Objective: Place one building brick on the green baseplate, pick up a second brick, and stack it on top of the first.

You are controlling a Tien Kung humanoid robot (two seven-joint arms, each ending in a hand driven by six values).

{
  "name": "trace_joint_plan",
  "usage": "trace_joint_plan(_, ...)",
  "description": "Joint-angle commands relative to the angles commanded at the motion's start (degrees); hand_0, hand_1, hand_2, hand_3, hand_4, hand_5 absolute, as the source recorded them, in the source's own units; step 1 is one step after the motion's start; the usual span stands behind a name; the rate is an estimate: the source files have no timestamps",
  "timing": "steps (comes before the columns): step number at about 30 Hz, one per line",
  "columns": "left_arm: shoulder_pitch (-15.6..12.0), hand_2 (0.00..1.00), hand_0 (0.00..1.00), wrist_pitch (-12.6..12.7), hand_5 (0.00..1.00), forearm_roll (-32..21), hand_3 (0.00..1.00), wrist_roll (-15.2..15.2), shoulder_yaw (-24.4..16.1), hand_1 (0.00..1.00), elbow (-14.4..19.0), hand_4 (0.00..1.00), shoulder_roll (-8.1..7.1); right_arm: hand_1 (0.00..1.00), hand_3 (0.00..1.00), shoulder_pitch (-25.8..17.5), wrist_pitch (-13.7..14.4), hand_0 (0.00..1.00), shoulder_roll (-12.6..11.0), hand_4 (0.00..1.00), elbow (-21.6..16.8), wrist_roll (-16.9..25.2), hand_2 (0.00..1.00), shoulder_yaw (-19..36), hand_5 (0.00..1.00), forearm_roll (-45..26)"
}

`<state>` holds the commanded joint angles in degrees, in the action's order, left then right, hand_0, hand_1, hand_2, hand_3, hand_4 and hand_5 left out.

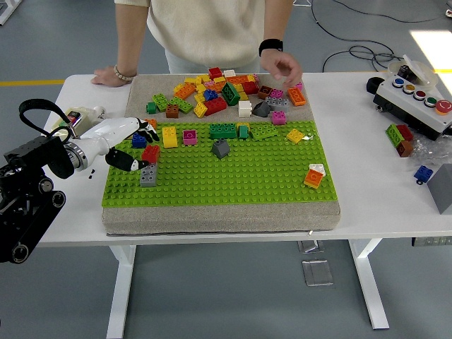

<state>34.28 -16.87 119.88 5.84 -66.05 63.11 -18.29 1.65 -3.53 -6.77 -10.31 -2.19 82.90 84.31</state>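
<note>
Head view: you are between bricks, with one grey brick seated and the stack not yet built.

Your left hand point(131, 145) hovers over the 9 o'clock edge of the green baseplate point(233, 176), fingers point(135, 166) loosely apart and clamped on nothing. The grey brick point(148, 176) sits on the baseplate at the hand's 5 o'clock, a red brick point(150, 153) at the grey one's 12 o'clock, and a blue brick point(139, 140) lies by the fingers. As I judge it, your next move is closing on the red or blue brick, then seating it squarely on the grey. Your right hand is out of sight. At the counter point(367, 169) far side, a person's hand point(281, 68) reaches over the loose brick pile point(226, 88).
</note>
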Motion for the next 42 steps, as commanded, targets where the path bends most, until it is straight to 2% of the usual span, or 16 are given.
trace_joint_plan(4,2.67,0.765,0.872,-0.87,0.002,-0.22,0.777,0.16,1.53,0.791,-1.95,0.895,-0.37,0.687,0.754,0.29,0.02,0.759,-0.06,0.998,0.0,-0.04,0.732,-0.52,0.504,-0.19)
trace_joint_plan(9,2.84,0.772,0.889,-1.15,0.002,-0.3,0.786,0.13,1.39,0.801,-1.17,0.898,-0.52,0.687,0.754,0.39,-0.03,0.759,0.03,0.998,0.0,-0.09,0.732,-0.87,0.504,-0.26)
trace_joint_plan(19,0.16,0.777,0.899,-2.3,0.002,0.5,0.792,-0.68,-2.32,0.806,2.98,0.909,-0.8,0.687,0.755,0.92,-0.2,0.76,-0.18,0.998,0.0,-0.32,0.732,-1.3,0.502,0.01)
trace_joint_plan(27,-3.34,0.777,0.902,-2.79,0.002,0.41,0.793,-1.78,-3.52,0.807,6.49,0.914,-0.11,0.687,0.754,0.8,-0.26,0.76,-0.25,0.998,0.0,-0.42,0.732,-1.8,0.501,0.12)
trace_joint_plan(42,-4.86,0.772,0.898,-3.51,0.004,-1.16,0.792,-3.0,-3.62,0.804,9.5,0.942,1.16,0.687,0.754,0.51,-0.26,0.76,-0.06,0.998,0.0,-0.25,0.732,-0.7,0.5,0.18)
